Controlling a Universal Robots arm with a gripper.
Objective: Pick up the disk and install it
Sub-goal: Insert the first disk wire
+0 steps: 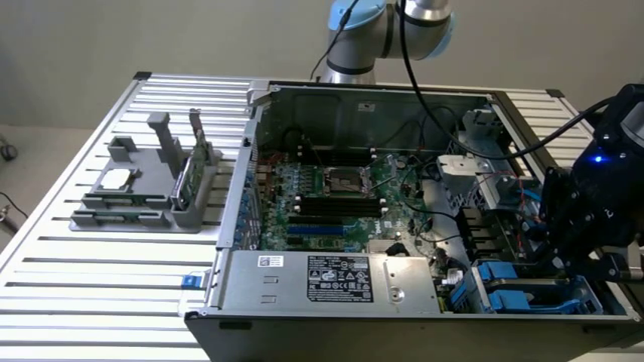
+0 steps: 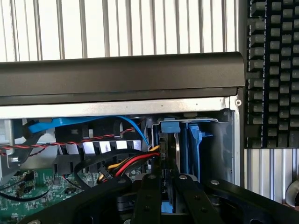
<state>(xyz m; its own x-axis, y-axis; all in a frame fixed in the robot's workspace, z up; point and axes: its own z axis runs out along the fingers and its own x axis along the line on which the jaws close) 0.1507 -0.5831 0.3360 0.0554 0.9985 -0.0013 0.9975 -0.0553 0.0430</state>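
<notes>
The disk (image 2: 169, 140) stands on edge in the drive bay at the front corner of the open computer case (image 1: 302, 302), on the exterior view's right. Its blue carrier tab is at the far end. My gripper (image 2: 167, 181) reaches down into that bay, its two black fingers (image 2: 150, 196) shut on the near edge of the disk. From outside, the gripper (image 1: 584, 260) shows as a black block over the bay, hiding the grasped edge. Blue carrier parts (image 1: 500, 273) show beside it.
A second blue carrier (image 2: 194, 140) sits right beside the disk. Red, yellow and black cables (image 2: 126, 163) and a blue cable (image 2: 84, 122) run close to the bay. A power supply (image 1: 332, 277) and motherboard (image 1: 332, 188) fill the case. A grey fixture (image 1: 141, 192) and a keyboard (image 2: 273, 70) lie on the table.
</notes>
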